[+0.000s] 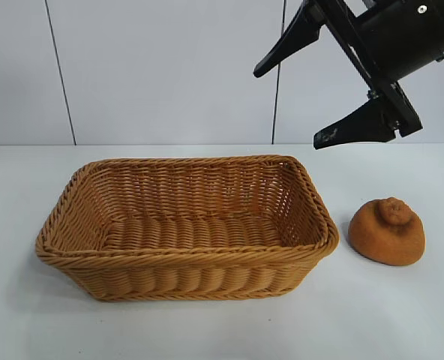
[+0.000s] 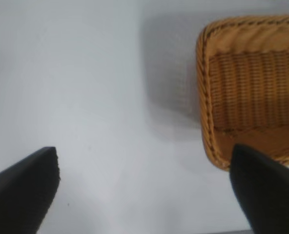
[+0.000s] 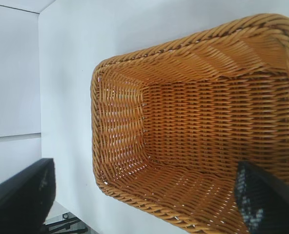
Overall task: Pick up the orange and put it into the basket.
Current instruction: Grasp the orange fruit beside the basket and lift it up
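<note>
The basket [image 1: 184, 225] sits on the white table [image 1: 402, 315], toward my left of centre in the exterior view, long side facing the camera. I can see its woven floor and sloping walls, and nothing lies in it; the right wrist view looks straight down into the basket [image 3: 193, 122] and shows only bare wicker from rim to floor.

The orange [image 1: 387, 231] rests on the table just beside the basket's right end, apart from the rim, with a narrow strip of tabletop between them. Its knobby bump points up and slightly back. Nothing touches it.

My right gripper [image 1: 288, 105] hangs in the air at the upper right of the exterior view, well above the table, behind the basket's right end and the orange. Its two black fingers [image 1: 353, 124] stand wide apart with nothing between them. In its own wrist view the right gripper [image 3: 144, 204] frames the basket's interior.

The left gripper [image 2: 144, 187] shows only in its own wrist camera: both fingers spread wide, gripping nothing, over bare table with one corner of the basket [image 2: 208, 97] off to the side. I can't see that arm in the exterior view.
</note>
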`<state>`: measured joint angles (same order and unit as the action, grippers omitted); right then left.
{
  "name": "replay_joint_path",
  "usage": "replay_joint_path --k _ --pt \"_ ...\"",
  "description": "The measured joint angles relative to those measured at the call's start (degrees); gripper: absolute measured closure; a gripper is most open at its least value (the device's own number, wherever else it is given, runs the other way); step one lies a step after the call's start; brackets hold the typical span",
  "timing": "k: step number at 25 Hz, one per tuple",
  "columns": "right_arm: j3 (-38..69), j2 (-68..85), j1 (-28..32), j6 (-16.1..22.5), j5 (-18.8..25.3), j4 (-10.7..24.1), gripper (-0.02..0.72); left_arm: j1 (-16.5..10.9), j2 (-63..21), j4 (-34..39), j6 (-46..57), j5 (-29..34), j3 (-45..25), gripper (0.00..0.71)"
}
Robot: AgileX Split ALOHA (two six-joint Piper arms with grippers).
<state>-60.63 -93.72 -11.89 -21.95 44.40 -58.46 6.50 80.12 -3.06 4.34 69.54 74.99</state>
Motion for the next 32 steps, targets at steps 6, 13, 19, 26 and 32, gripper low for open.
replay_joint_path --k 6,13,19,26,32 --pt "0.0 0.0 0.0 0.0 0.17 0.0 0.02 0.0 -17.4 0.05 -1.88 0.28 -17.87 0.035" --pt "0.0 0.0 0.0 0.0 0.17 0.0 0.02 0.0 -38.88 0.1 -2.04 0.39 -32.1 0.035" --pt "0.0 0.0 0.0 0.0 0.38 0.0 0.02 0.0 -56.47 0.1 -2.06 0.4 -38.29 0.036" --pt "0.0 0.0 0.0 0.0 1.03 0.0 0.02 0.0 -68.17 0.15 -2.1 -1.7 -43.63 0.036" --pt "0.0 0.0 0.0 0.0 1.55 0.0 0.02 0.0 -68.86 0.4 -2.1 -7.63 -46.12 0.037"
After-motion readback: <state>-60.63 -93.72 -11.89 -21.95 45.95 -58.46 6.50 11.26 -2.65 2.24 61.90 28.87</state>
